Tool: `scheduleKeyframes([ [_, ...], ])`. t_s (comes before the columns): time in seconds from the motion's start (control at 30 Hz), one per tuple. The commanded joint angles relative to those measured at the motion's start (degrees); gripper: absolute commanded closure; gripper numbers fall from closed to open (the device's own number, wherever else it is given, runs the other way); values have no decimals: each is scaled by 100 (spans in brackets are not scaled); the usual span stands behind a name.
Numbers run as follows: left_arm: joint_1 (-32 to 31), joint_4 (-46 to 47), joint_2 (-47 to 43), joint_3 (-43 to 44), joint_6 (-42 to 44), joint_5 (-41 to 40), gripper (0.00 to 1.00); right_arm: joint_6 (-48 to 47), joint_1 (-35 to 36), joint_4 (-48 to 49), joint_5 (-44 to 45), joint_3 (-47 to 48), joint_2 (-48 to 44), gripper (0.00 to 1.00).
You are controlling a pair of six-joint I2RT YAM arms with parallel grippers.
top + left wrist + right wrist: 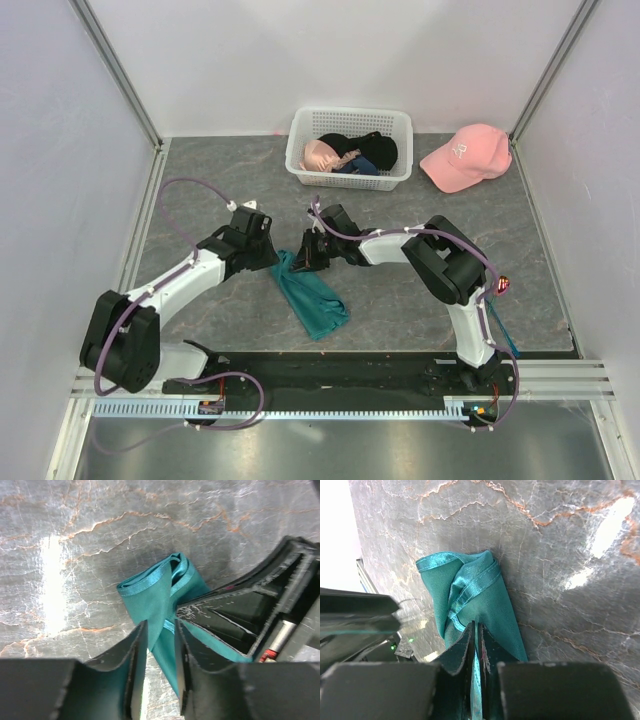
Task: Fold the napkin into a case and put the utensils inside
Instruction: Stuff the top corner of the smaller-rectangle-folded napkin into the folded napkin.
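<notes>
The bunched napkin (pixel 315 300) lay mid-frame on the surface (pixel 230 180); the right fingers (pixel 460 655) pinched its upper end.

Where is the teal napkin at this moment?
In the top view the napkin lies bunched between the two arms, its far end pinched by the right pincer, well short of the white basket.
</notes>
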Motion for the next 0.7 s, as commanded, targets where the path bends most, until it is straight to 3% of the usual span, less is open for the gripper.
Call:
scheduleKeyframes([
  [0.0, -17, -3, 345, 274, 131, 61, 72, 59, 9, 124, 24, -9, -214, 89],
  [0.23, -17, 128, 961, 292, 140, 25, 86, 392, 61, 387, -2, 61, 84, 89],
  [0.47, -34, 384, 1155, 274, 105, 148, 89, 1087, 228, 1028, 173, 157, 541, 92],
  [0.67, -34, 323, 699, 187, 114, 61, 85, 842, 220, 653, 402, 237, 366, 92],
])
